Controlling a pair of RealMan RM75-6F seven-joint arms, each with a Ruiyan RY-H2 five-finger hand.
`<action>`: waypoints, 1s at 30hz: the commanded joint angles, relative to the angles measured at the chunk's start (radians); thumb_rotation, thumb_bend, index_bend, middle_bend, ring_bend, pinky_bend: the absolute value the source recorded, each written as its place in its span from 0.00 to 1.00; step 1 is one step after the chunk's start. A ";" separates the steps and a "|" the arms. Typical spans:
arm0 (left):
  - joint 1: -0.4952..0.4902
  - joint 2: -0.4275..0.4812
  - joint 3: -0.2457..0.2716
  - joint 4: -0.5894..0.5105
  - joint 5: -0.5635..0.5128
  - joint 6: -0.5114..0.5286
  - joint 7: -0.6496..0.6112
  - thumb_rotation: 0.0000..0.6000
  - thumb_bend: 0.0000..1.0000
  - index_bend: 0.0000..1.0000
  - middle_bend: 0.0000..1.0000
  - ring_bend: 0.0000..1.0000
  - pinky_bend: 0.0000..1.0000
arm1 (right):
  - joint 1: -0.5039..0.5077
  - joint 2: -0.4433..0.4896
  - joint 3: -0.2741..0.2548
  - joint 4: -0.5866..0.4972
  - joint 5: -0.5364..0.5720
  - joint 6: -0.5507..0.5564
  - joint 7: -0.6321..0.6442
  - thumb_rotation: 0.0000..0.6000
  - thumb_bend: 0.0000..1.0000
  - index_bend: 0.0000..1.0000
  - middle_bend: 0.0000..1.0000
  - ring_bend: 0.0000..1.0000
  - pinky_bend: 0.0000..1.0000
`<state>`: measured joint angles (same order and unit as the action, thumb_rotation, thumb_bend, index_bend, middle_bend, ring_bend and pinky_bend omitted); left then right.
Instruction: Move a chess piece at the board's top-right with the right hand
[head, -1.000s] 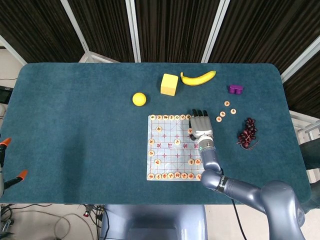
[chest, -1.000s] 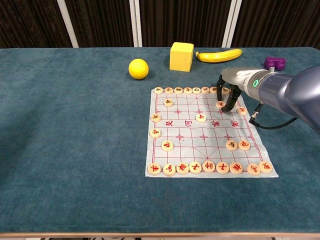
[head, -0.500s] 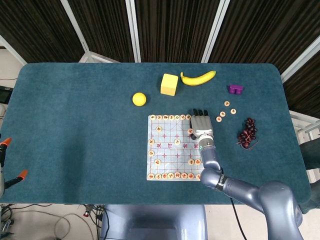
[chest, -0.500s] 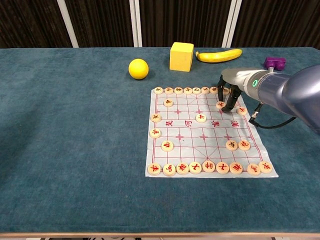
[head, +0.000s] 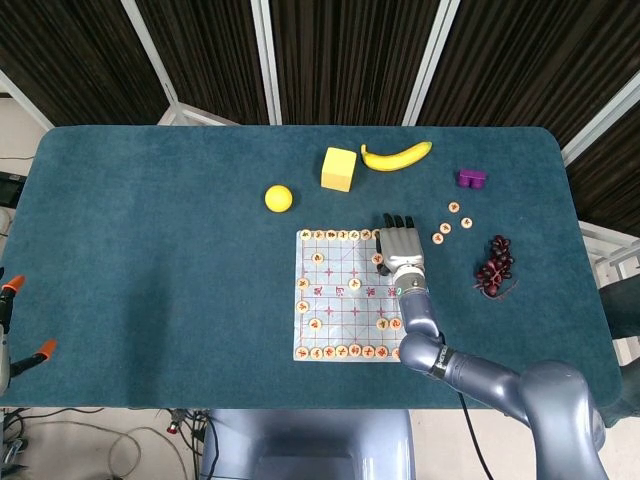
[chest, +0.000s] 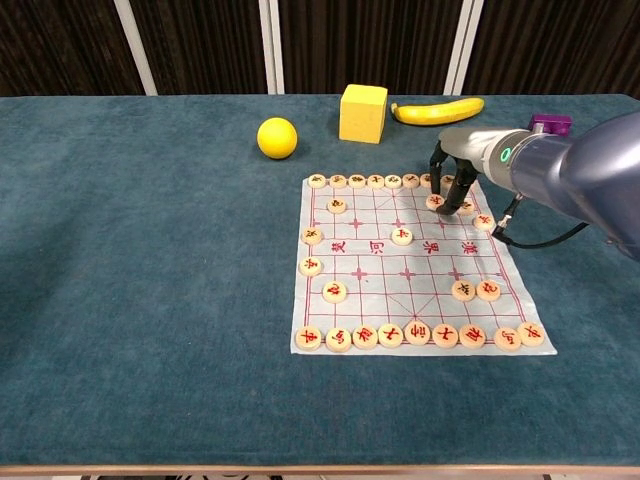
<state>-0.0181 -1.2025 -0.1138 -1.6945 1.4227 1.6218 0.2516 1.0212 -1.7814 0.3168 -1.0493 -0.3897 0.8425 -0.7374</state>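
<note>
The paper chess board (chest: 380, 275) lies on the blue table, with round wooden pieces along its near and far rows and a few in between. My right hand (chest: 455, 180) reaches over the board's far right corner with its fingers pointing mostly forward. Its fingertips pinch one chess piece (chest: 436, 201) that sits on the board just in front of the back row. In the head view the right hand (head: 402, 245) covers that corner of the board (head: 340, 305), and the chess piece (head: 379, 258) shows at its left edge. My left hand is at the left edge of the head view.
Beyond the board lie a yellow ball (chest: 277, 137), a yellow cube (chest: 363, 113), a banana (chest: 438, 110) and a purple block (chest: 550, 125). To the board's right are a few loose pieces (head: 452, 220) and dark grapes (head: 495, 267).
My right hand has shifted slightly toward the board's far edge, and the pinched piece has slid with it, up and a little left.
</note>
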 joint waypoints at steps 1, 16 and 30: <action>-0.001 -0.001 0.001 0.001 0.000 -0.002 0.001 1.00 0.03 0.14 0.01 0.00 0.06 | 0.005 0.016 0.001 -0.013 0.005 0.010 -0.015 1.00 0.37 0.52 0.08 0.06 0.04; -0.002 -0.007 0.003 0.002 0.004 0.000 0.014 1.00 0.03 0.14 0.01 0.00 0.06 | -0.004 0.080 -0.013 -0.066 0.050 0.027 -0.055 1.00 0.37 0.53 0.08 0.06 0.04; 0.001 -0.003 0.004 -0.002 0.004 0.004 0.011 1.00 0.03 0.14 0.01 0.00 0.06 | -0.003 0.079 -0.031 -0.055 0.075 0.018 -0.063 1.00 0.37 0.52 0.08 0.06 0.04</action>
<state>-0.0175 -1.2061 -0.1096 -1.6965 1.4270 1.6255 0.2635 1.0187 -1.7021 0.2875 -1.1065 -0.3183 0.8609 -0.7990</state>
